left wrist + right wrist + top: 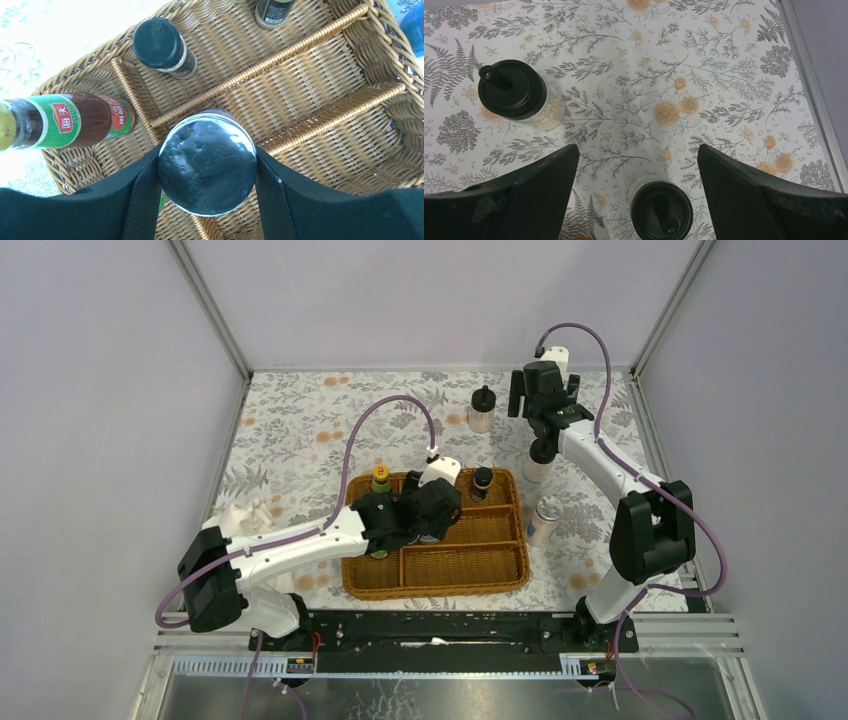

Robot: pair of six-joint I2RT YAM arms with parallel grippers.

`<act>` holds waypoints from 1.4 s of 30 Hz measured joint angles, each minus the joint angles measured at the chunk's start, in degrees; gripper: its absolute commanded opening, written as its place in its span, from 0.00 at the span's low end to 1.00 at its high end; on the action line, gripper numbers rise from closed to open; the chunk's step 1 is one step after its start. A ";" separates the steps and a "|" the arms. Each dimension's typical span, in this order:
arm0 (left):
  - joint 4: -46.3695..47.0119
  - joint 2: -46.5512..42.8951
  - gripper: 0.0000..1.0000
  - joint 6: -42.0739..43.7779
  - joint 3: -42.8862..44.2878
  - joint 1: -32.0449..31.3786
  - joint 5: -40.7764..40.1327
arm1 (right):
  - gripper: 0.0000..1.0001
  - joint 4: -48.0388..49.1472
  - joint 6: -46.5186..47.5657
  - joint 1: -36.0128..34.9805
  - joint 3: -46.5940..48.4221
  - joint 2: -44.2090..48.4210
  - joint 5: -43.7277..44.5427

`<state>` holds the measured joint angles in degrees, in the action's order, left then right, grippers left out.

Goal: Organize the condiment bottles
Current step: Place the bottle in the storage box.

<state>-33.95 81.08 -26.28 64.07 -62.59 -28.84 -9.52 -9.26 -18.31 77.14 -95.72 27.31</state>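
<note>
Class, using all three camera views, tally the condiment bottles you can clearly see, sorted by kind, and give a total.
Silver-lidded shakers: 2
Dark black-capped jars: 2
Cream knob-lidded jars: 2
Yellow-capped bottles: 1
Total: 7 in clear view; a green glimpse under the left arm may be an eighth.

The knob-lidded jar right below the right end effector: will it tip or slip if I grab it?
The jar looks taller than wide in the top view, so a push near its top would likely tip it. Its round wall seems smooth, perhaps slippery. The lid knob is thin; gripping the body looks safer.
</note>
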 measured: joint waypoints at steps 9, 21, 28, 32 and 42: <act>0.66 0.90 0.00 0.00 -0.66 0.00 -0.74 | 0.96 0.04 0.00 0.00 0.00 -0.59 0.00; 1.97 0.92 0.00 -0.04 -1.88 0.00 -1.03 | 0.96 0.07 0.04 0.00 0.00 -1.07 0.02; 2.89 0.92 0.00 -0.33 -2.62 0.13 -0.90 | 0.96 0.07 0.26 0.00 0.00 -1.09 0.02; 3.43 0.92 0.04 -0.46 -2.82 0.35 -0.76 | 0.96 0.07 0.33 0.00 0.00 -1.09 0.02; 4.74 0.92 0.26 -1.11 -3.26 0.39 -0.59 | 0.96 0.07 0.42 0.00 0.00 -1.14 0.04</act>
<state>-29.21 82.00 -27.40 60.82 -62.19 -29.43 -9.45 -8.84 -18.31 77.14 -96.86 27.35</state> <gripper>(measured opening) 0.651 0.960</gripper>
